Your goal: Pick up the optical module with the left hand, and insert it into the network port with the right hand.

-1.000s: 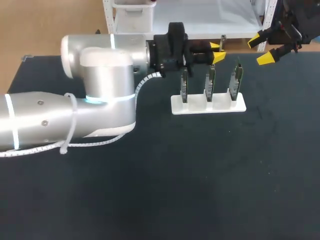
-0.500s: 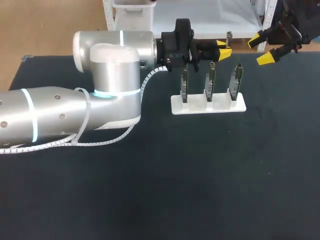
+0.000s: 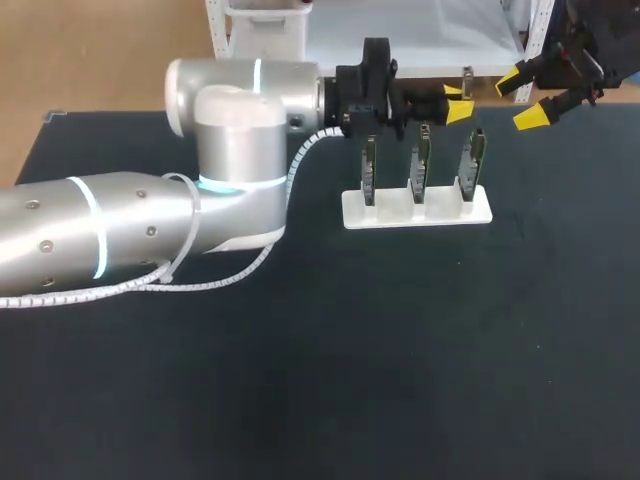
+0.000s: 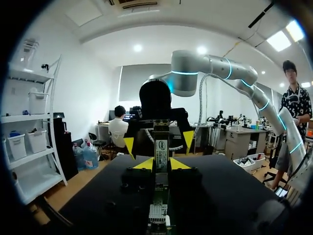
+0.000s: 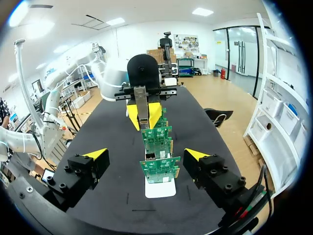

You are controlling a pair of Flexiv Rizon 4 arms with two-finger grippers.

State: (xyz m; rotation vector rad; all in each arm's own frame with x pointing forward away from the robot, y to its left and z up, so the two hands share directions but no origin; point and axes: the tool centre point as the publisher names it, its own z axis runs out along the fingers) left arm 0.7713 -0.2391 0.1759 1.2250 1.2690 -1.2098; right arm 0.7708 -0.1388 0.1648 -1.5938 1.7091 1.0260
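Both fingers (image 4: pixel 129 145) of the left end effector (image 3: pixel 458 102) pinch the optical module (image 4: pixel 161 147); right end effector (image 3: pixel 522 98) gapes wide.

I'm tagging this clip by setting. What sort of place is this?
Probably a robotics lab bench for electronics assembly: a black table, a white rack holding three upright circuit boards, and two arms whose left gripper and right gripper have yellow tips.

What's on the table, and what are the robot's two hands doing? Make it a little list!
stand: white, on the black table
circuit boards: three, green, upright in the stand
left gripper: shut on the optical module, beyond the stand
right gripper: open, empty, off to the stand's right
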